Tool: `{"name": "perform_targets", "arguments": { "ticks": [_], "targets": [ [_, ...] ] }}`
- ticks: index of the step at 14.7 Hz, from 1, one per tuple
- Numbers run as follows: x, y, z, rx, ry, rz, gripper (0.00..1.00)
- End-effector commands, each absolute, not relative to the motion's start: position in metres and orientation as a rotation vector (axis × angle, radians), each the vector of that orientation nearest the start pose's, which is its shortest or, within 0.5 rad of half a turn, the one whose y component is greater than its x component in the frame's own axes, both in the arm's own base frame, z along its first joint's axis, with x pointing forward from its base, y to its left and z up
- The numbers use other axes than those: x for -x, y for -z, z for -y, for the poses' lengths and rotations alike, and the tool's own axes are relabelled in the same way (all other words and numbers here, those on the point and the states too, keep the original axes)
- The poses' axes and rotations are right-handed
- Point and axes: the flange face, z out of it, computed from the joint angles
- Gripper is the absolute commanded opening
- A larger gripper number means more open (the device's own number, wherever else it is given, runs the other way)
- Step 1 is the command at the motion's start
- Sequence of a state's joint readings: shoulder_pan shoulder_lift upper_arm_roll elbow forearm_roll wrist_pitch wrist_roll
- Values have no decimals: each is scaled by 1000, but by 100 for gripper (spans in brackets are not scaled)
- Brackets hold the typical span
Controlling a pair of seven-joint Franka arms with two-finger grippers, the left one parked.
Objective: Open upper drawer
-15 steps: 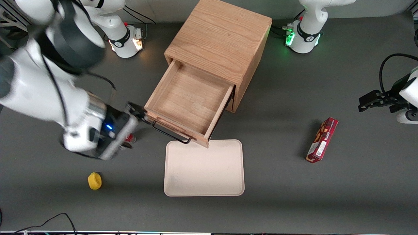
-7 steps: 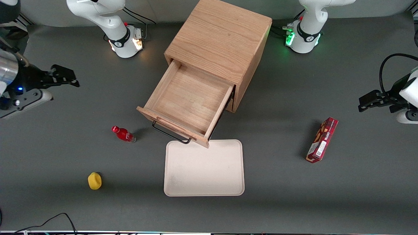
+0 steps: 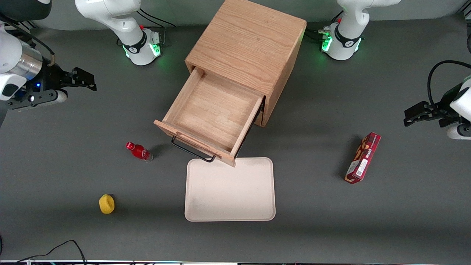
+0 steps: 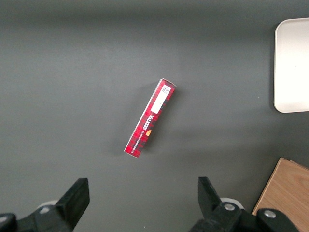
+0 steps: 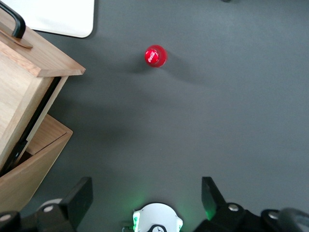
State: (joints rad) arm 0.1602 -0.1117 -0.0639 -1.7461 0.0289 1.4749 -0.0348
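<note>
The upper drawer (image 3: 213,117) of the light oak cabinet (image 3: 250,48) stands pulled far out, its shallow wooden inside bare. Its black wire handle (image 3: 191,151) hangs at the front, just above the tray's edge. The drawer's corner also shows in the right wrist view (image 5: 34,63). My gripper (image 3: 86,82) is open and holds nothing. It hangs high over the table toward the working arm's end, well away from the drawer; in the right wrist view (image 5: 145,198) its fingers stand wide apart over bare table.
A cream tray (image 3: 230,189) lies in front of the drawer. A small red bottle (image 3: 139,151) stands beside the drawer front, also in the right wrist view (image 5: 155,56). A yellow object (image 3: 106,204) lies nearer the camera. A red box (image 3: 363,157) lies toward the parked arm's end.
My gripper left the drawer's handle end and drew back high toward the working arm's end of the table. The drawer stays open. The arm base light turned green.
</note>
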Motion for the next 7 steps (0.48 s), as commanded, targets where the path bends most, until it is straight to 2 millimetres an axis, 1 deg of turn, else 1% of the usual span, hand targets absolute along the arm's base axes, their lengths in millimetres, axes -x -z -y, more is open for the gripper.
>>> {"name": "perform_targets", "arguments": {
  "ticks": [1,3,7],
  "targets": [
    [-495,-591,-47,3136,-216,-93,100],
    [-497,-588,-47,3139,-228,-140,100],
    [-504,-583,-44,3166,-236,-146,100]
  ]
}}
